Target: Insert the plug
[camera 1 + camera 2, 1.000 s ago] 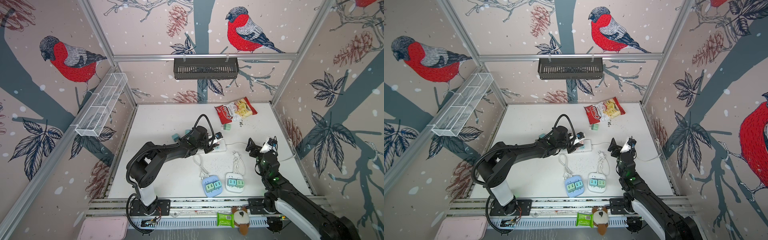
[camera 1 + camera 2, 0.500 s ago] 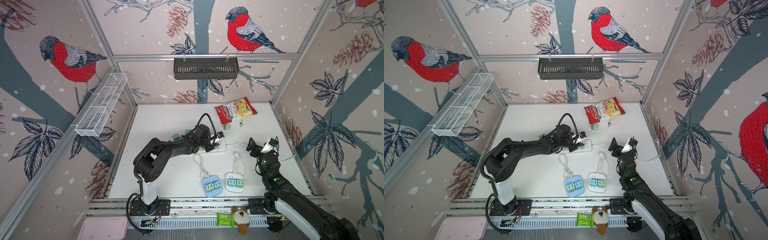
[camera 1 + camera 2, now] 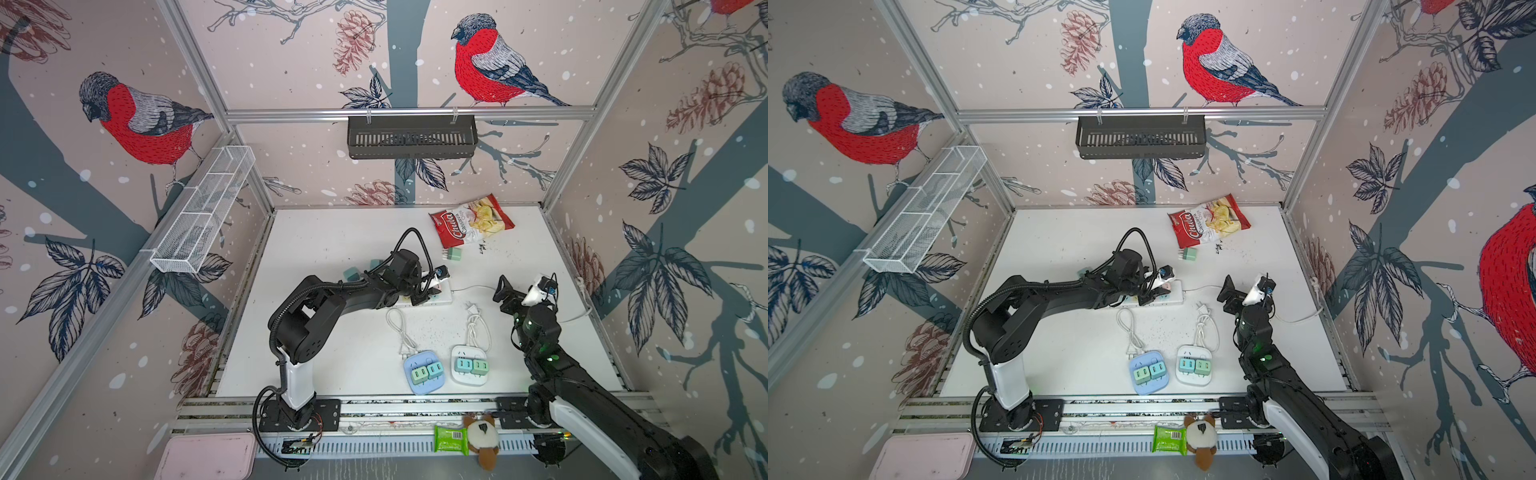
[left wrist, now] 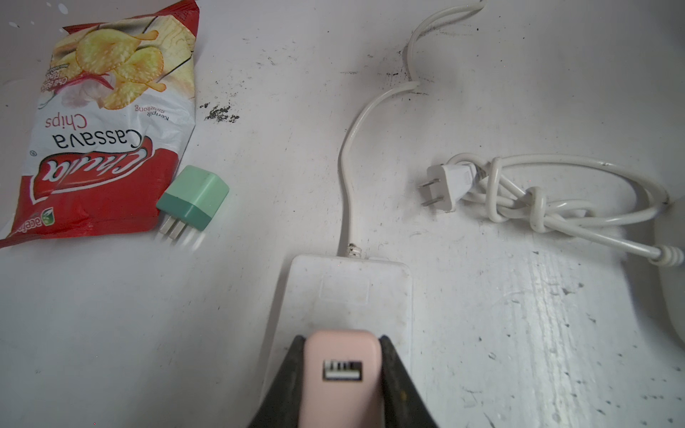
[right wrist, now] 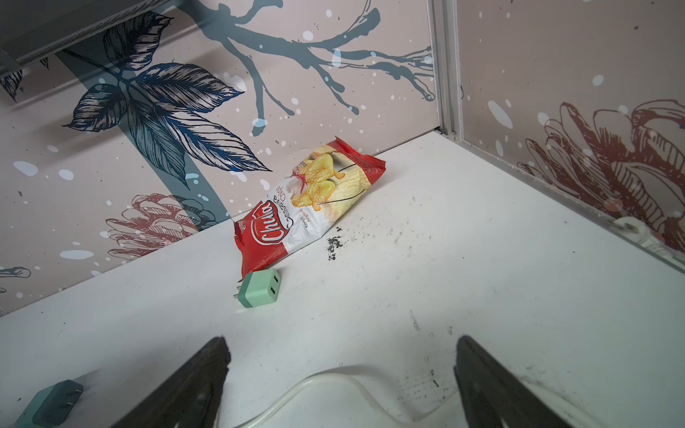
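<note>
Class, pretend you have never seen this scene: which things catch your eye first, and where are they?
The crinkly red-and-white chip bag lies at the white table's far side, a mint-green cube plug beside it. Mid-table, the left claw is shut on a pale pink plastic charger plug over a white power strip. The right claw stands open to its right.

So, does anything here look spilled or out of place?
Yes. A cassava chips bag lies near the back of the table beside a loose green plug, odd in this setup, and dark specks beside it look like a small spill.
</note>
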`<state>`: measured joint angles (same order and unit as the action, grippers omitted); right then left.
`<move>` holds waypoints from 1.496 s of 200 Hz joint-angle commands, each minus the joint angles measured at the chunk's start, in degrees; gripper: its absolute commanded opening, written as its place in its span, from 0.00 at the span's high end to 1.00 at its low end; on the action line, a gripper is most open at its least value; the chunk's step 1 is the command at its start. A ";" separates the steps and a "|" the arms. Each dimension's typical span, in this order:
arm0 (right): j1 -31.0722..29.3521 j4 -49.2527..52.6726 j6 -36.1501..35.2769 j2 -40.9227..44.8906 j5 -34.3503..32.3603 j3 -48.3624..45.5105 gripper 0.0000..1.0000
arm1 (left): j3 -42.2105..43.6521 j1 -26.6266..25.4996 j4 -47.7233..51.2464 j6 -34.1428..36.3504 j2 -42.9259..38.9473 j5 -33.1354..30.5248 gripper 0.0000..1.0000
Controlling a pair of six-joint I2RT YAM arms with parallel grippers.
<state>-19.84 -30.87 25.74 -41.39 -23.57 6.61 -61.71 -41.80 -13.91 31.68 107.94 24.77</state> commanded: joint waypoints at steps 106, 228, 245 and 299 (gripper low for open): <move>0.35 -1.17 0.94 -0.82 1.16 0.38 0.05 | -6.26 1.72 7.69 -0.24 6.41 7.90 1.00; 2.13 0.35 4.11 -2.88 -1.02 1.45 0.00 | -5.99 1.62 6.64 -2.65 1.89 4.14 0.01; 3.81 1.83 6.57 -3.20 -1.30 1.74 0.00 | -4.77 1.37 5.59 -3.52 -3.22 3.29 0.01; 8.71 6.66 8.83 -7.37 5.39 5.25 0.00 | 13.11 2.82 -10.41 -12.29 -30.48 -6.14 0.01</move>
<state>-11.55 -25.80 33.28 -47.27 -21.98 10.46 -56.31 -40.29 -13.26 24.49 86.74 24.23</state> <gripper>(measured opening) 0.997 0.986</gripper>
